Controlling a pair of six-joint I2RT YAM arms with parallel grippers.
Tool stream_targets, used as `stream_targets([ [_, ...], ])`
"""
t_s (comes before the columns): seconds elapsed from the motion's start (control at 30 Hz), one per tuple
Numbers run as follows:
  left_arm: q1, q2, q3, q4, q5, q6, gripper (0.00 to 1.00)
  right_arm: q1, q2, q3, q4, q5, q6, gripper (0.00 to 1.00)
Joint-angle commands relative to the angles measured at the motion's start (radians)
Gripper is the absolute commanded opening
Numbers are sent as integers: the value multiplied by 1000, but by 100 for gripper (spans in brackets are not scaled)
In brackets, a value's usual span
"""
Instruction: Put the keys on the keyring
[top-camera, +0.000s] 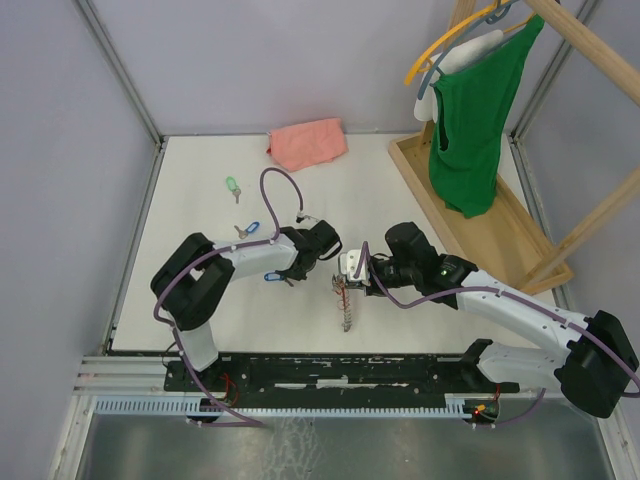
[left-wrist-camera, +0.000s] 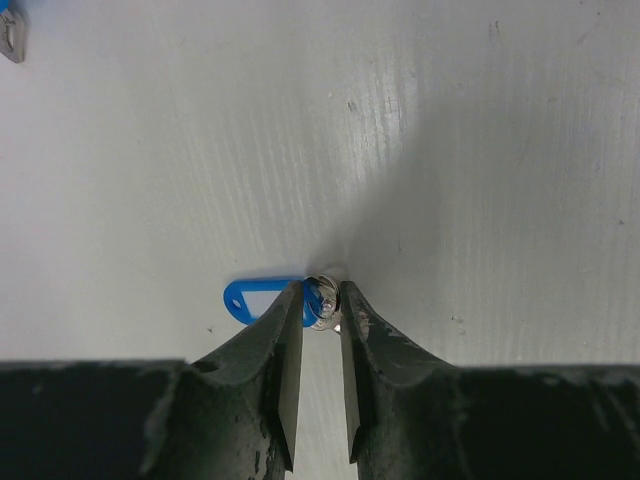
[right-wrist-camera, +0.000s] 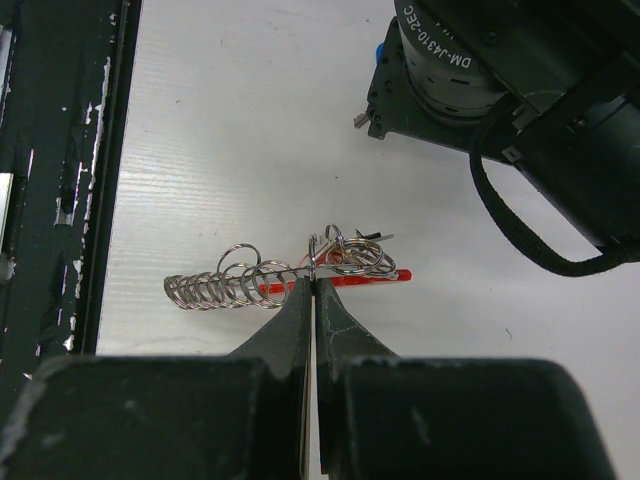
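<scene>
A key with a blue tag (left-wrist-camera: 250, 298) lies low over the white table, and my left gripper (left-wrist-camera: 322, 290) is closing on its silver metal end (left-wrist-camera: 322, 308). From above, that blue tag (top-camera: 272, 276) shows under the left arm, beside the left gripper (top-camera: 290, 279). My right gripper (right-wrist-camera: 313, 280) is shut on one ring of the keyring (right-wrist-camera: 215, 285), a chain of silver rings with a red strip (right-wrist-camera: 385, 277). The top view shows the keyring (top-camera: 347, 308) hanging from the right gripper (top-camera: 347, 285). A green key (top-camera: 232, 187) and another blue key (top-camera: 247, 229) lie loose farther back on the left.
A pink cloth (top-camera: 307, 142) lies at the back of the table. A wooden rack (top-camera: 480, 225) with a green garment (top-camera: 475, 120) on a hanger stands at the right. The left arm's wrist (right-wrist-camera: 500, 90) is beside the keyring. Metal rails (top-camera: 330, 372) run along the near edge.
</scene>
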Motion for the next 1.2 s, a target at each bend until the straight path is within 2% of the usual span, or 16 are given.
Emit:
stream_targets([
  [0.0, -2, 8, 31, -6, -64, 22, 27, 4, -20, 51, 44, -22, -8, 1],
  [0.23, 0, -12, 25, -4, -95, 4, 19, 4, -23, 49, 44, -22, -8, 1],
  [0.77, 22, -13, 7, -1, -79, 0, 16, 4, -23, 50, 46, -27, -4, 1],
  [0.9, 24, -13, 6, 0, -76, 2, 11, 5, -21, 51, 46, -27, -4, 1],
  [1.03, 25, -25, 0, 3, -67, 1, 3, 4, -20, 51, 45, -28, -4, 1],
  [1.17, 25, -69, -28, 35, -68, 2, 3, 4, -19, 52, 44, -21, -5, 1],
])
